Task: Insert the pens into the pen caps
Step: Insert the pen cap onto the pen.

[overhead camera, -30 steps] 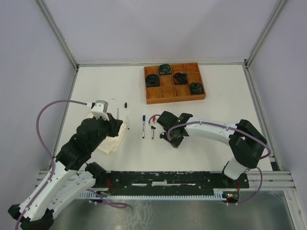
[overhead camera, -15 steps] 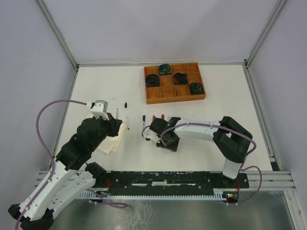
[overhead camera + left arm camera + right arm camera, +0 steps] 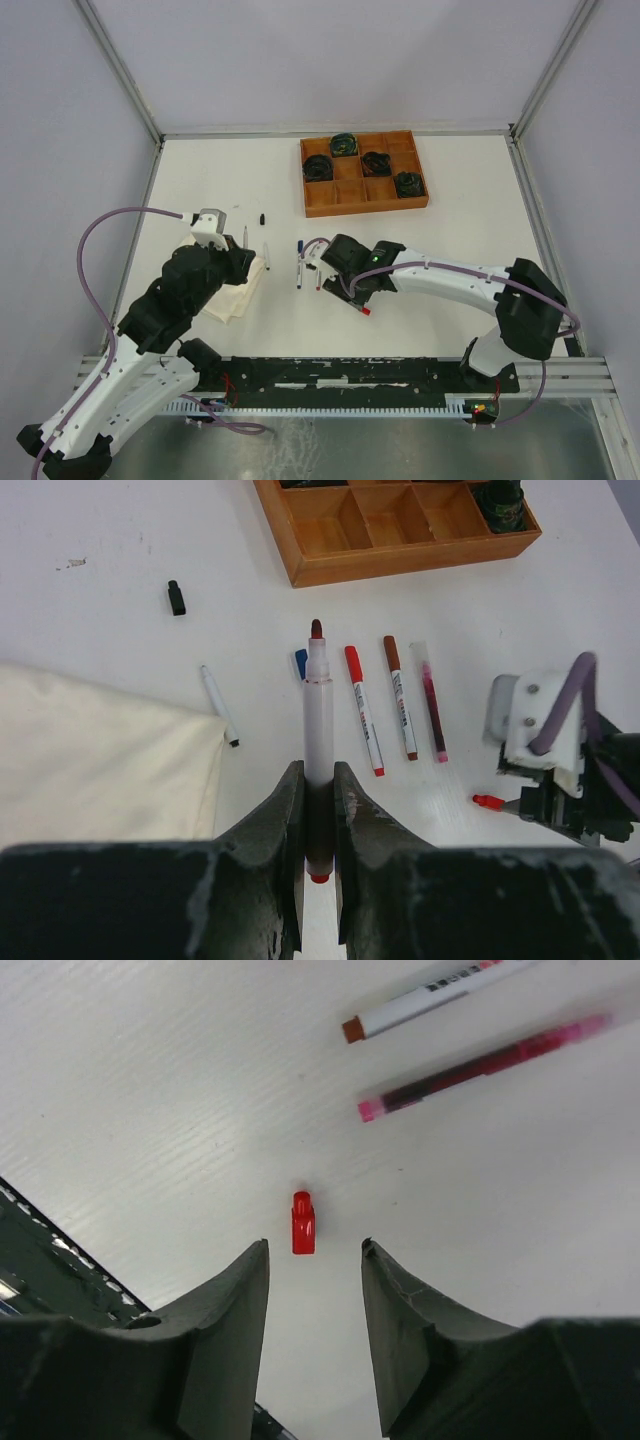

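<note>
My left gripper (image 3: 318, 780) is shut on a white pen (image 3: 318, 705) with a dark red tip, held above the table; it also shows in the top view (image 3: 245, 237). My right gripper (image 3: 315, 1250) is open and low over the table, with a small red cap (image 3: 303, 1223) lying just ahead of its fingertips, untouched. The cap shows in the top view (image 3: 366, 311) next to the right gripper (image 3: 360, 298). A red-capped pen (image 3: 362, 710), a brown-capped pen (image 3: 398, 695) and a pink pen (image 3: 432, 700) lie side by side. A black cap (image 3: 176, 597) lies apart.
A folded cream cloth (image 3: 90, 750) lies left, with a short black-tipped pen (image 3: 218, 705) by its edge. A blue cap (image 3: 300, 662) is partly hidden behind the held pen. A wooden compartment tray (image 3: 352, 195) with dark cable coils stands at the back.
My right arm swung left and then back right. The red cap now lies exposed on the table by its fingers. The left arm and its pen have not moved.
</note>
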You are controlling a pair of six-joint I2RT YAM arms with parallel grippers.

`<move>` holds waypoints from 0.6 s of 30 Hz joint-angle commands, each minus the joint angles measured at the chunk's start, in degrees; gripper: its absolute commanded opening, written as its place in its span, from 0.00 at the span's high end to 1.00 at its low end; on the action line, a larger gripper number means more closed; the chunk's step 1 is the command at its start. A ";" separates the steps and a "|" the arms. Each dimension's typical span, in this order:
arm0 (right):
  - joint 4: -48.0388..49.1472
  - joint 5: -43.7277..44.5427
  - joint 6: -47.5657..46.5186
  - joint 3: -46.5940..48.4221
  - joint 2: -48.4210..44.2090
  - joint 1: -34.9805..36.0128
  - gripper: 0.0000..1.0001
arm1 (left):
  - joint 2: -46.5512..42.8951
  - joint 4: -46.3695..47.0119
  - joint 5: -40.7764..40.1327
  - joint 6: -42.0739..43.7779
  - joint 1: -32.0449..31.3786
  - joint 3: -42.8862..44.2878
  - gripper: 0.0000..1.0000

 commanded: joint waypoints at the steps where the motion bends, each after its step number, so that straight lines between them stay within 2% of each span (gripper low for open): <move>1: 4.33 5.89 14.05 -3.59 -6.94 0.14 0.46 | -0.09 1.90 -0.71 -1.58 0.02 0.19 0.97; 4: 5.91 4.62 20.07 -6.66 -10.57 0.13 0.39 | 0.11 1.87 -0.52 -1.62 0.02 0.19 0.97; 11: 15.42 -8.62 31.06 -13.37 -10.15 0.20 0.35 | 0.49 2.02 -0.02 -1.58 0.02 0.19 0.97; 18: 16.93 -5.56 35.24 -15.16 -6.29 0.16 0.31 | 0.29 2.07 -0.02 -1.58 -0.02 0.19 0.97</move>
